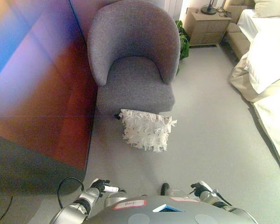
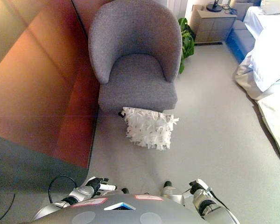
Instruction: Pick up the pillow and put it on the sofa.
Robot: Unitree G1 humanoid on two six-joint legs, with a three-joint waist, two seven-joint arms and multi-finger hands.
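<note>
Left eye view: white fringed pillow point(image 1: 146, 130) on the grey floor point(image 1: 210, 140), leaning against the front base of the grey armchair point(image 1: 133, 56), seat empty. Wooden panel point(image 1: 42, 93) close on the left, bed point(image 1: 268, 60) well apart on the right. Left hand point(image 1: 101, 186) and right hand point(image 1: 200, 190) low at the bottom edge, both well short of the pillow, holding nothing. Fingers of both hands fully spread.

Right eye view: same layout; pillow point(image 2: 149, 127) touching the chair base, left hand point(image 2: 97, 185), right hand point(image 2: 196, 187).

Step in hand, judged: approach. Best to close in squarely, reach down on both sides, squeeze the soft body rather than the fringe, lift clear of the seat edge before setting down.
</note>
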